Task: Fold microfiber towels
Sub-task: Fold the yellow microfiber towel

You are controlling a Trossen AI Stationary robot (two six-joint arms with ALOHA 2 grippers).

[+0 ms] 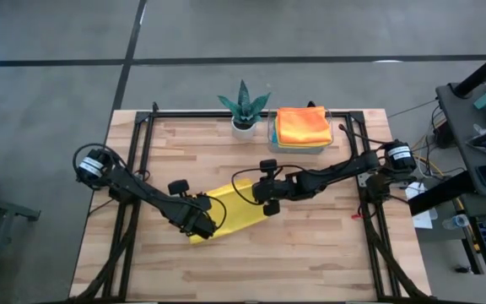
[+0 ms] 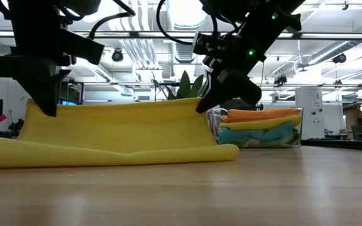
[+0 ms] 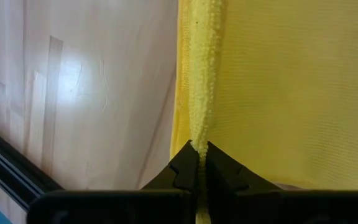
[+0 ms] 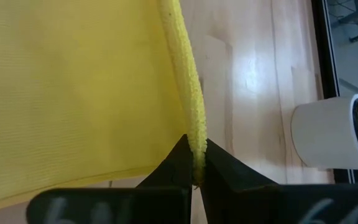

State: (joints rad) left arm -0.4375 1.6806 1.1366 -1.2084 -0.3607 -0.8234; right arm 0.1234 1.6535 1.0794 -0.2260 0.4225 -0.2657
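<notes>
- My left gripper (image 3: 199,155) is clamped shut on one edge of the yellow towel (image 1: 234,207), the fingers pinching the thick hem so it stands in a ridge between them.
- My right gripper (image 4: 196,163) is closed on the same hem further along, toward the right side of the bench (image 1: 310,253); the white pot of the plant (image 4: 331,134) stands well beyond it, at the far edge.
- Between my two grips the lifted edge runs roughly level, seen in the low view as a yellow wall, while the rest of the towel trails down and lies flat on the wood.
- The towel sits near the middle of the bench, a little toward the near-left, slanted rather than square to the edges.
- I judge the step in hand to be carrying this raised edge over onto the opposite one to make the first fold.
- To do it well I want both grips travelling together at equal height, keeping the hem taut so no sag forms mid-span.
- I should lay the edge down just onto the resting edge, corners matched, before letting go.
- The risk I see is dragging the lower layer along the wood and bunching it.
- At the far-right edge, the clear tray (image 1: 270,135) holds the stacked towels (image 1: 302,125), orange on top, well clear of my arms.
</notes>
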